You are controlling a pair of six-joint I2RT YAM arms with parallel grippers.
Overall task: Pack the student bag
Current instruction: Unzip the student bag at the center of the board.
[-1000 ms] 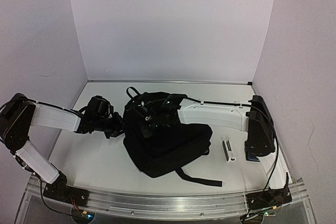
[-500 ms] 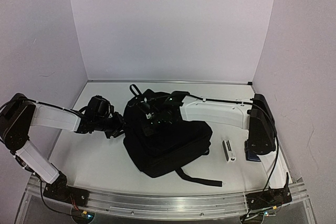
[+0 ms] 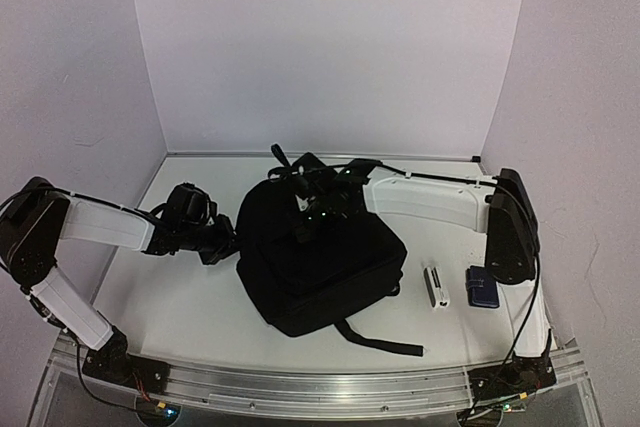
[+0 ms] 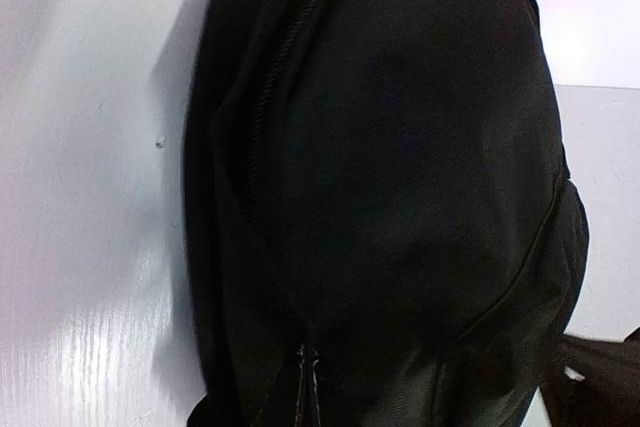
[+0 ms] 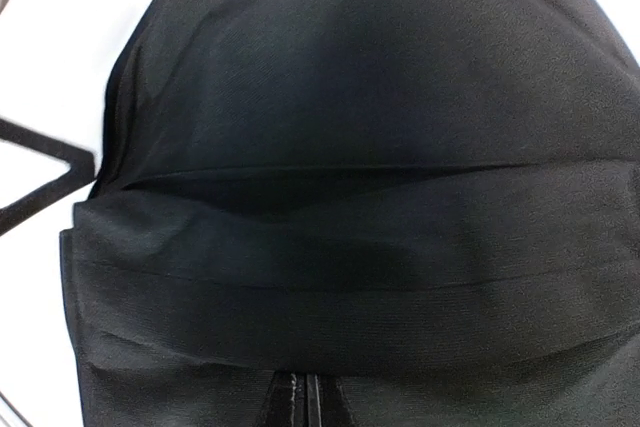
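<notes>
Seeming to pin the large black soft fabric backpack in place, closed left jaws meet its side, closed right jaws its top.

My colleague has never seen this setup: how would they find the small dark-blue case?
Start at the big black backpack in the middle of the white table and look to its right. Two small things lie there side by side. The dark-blue case is the outer, squarish one; the narrow white item lies nearer the backpack.
</notes>
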